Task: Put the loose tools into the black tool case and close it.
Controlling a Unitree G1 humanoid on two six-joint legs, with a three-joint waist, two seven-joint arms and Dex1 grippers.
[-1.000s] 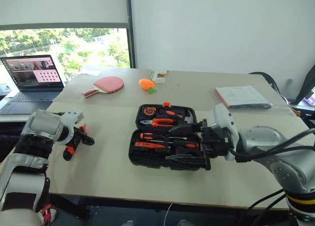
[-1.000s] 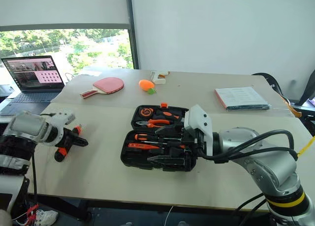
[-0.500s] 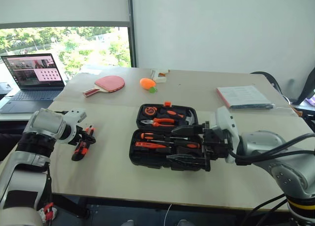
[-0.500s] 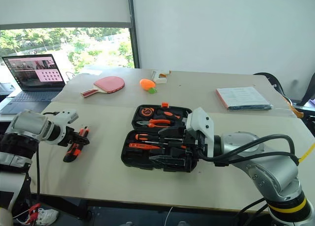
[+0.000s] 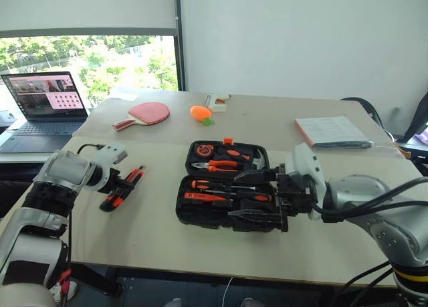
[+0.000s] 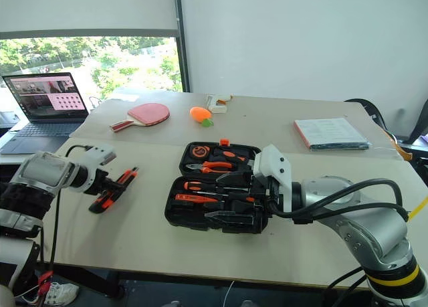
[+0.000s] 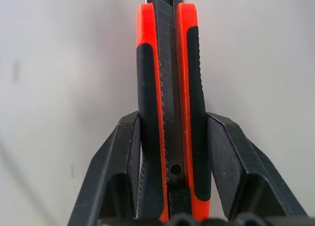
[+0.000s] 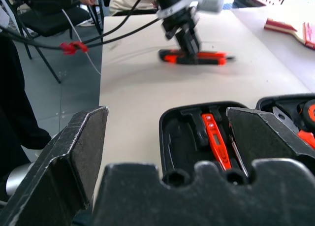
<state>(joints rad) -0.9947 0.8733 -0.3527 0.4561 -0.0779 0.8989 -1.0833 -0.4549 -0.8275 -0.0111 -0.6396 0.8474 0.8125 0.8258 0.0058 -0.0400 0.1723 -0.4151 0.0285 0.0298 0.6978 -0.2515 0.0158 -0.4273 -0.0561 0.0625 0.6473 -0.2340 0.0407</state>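
Utility knife (image 7: pixel 167 103) tip cut off by frame.

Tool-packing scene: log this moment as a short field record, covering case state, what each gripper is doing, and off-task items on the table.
case: black moulded plastic tool case lies open on the table, orange-handled tools seated inside
left gripper: left gripper shut on the orange-and-black utility knife, at the table left of the case
right gripper: right gripper open, over the case's right side
off-task items: red table-tennis paddle, orange carrot-like toy, laptop
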